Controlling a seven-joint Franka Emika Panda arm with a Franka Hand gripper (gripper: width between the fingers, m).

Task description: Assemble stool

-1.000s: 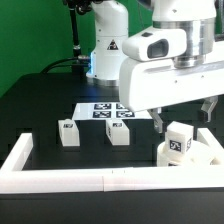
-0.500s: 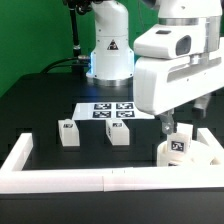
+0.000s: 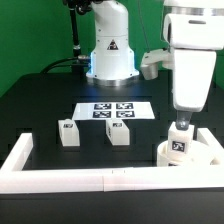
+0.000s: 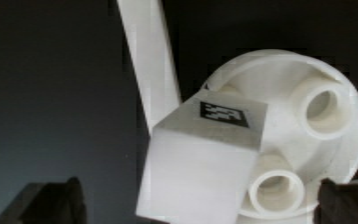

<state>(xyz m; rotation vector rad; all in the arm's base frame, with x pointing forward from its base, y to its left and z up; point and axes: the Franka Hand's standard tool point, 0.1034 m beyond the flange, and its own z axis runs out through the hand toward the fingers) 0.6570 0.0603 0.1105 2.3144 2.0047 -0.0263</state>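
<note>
The white round seat [image 3: 200,157] lies at the exterior view's right, beside the front wall. One white leg block [image 3: 179,144] with a marker tag stands upright on it. My gripper [image 3: 181,124] hangs straight above that block, open. In the wrist view the block [image 4: 202,140] lies between my dark fingertips [image 4: 51,200], with a gap on each side, and the seat [image 4: 282,85] shows two round sockets. Two more leg blocks [image 3: 68,133] [image 3: 119,133] stand on the black table at the exterior view's left and middle.
The marker board [image 3: 112,111] lies flat behind the two loose legs. A long white border wall [image 3: 90,180] runs along the front and turns back at the left [image 3: 18,155]; it also shows in the wrist view [image 4: 149,60]. The robot base [image 3: 110,55] stands behind.
The arm has swung to the exterior view's right and turned upright, so the gripper now hangs straight over the leg on the seat. That leg has turned; the loose leg blocks and seat have not moved.
</note>
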